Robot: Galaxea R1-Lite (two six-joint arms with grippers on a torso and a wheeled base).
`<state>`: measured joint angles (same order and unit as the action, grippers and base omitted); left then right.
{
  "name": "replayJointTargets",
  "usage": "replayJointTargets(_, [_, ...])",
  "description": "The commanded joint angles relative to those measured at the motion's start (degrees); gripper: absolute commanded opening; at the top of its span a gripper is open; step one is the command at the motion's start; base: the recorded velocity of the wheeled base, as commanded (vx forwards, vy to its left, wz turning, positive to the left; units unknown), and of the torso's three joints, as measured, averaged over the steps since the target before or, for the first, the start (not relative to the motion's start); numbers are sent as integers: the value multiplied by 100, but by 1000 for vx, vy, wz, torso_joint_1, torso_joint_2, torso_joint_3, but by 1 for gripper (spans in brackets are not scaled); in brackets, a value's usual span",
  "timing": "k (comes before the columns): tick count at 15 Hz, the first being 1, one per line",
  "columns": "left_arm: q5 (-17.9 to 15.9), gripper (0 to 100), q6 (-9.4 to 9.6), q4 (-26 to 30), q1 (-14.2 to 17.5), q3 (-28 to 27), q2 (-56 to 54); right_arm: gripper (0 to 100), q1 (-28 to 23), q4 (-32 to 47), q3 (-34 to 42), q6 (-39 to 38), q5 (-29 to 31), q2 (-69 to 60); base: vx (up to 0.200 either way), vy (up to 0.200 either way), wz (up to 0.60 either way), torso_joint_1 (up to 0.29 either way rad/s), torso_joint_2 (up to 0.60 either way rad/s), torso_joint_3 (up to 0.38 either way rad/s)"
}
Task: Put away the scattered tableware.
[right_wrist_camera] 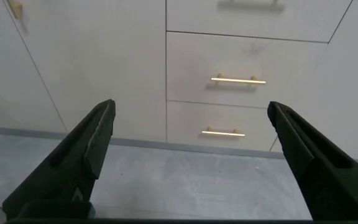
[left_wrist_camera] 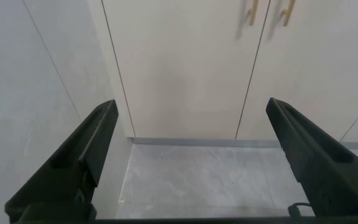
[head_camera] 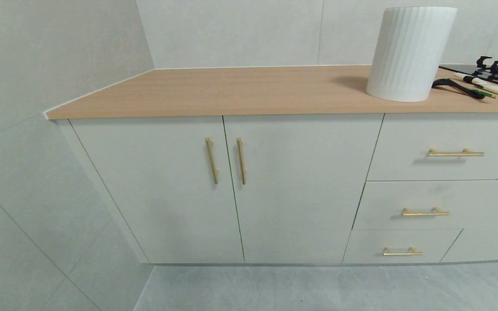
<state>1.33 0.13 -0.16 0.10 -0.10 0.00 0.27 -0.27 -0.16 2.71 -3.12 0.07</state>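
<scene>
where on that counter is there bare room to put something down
The wooden countertop is bare from the corner wall on the left across to the white ribbed container, from the front edge to the back wall. The right end is crowded: past the container lie black and white utensils, next to a dark cooktop.
</scene>
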Motion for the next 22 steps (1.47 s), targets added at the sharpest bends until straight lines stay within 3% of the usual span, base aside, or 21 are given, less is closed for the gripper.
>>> replayJointTargets(1, [-1,100,4,-2,-1,10,0,100,0,27,16,-16,-4,-7,0,0,0,0,0,0])
replayJointTargets(14, [-10,100,-22,25,-1,10,0,100,0,27,7,-121,-13,-7,0,0,0,0,0,0])
replayJointTargets(22, [-19,100,-31,16,-1,10,0,100,0,18,16,-130,-13,-7,0,-200,0,1,4,2])
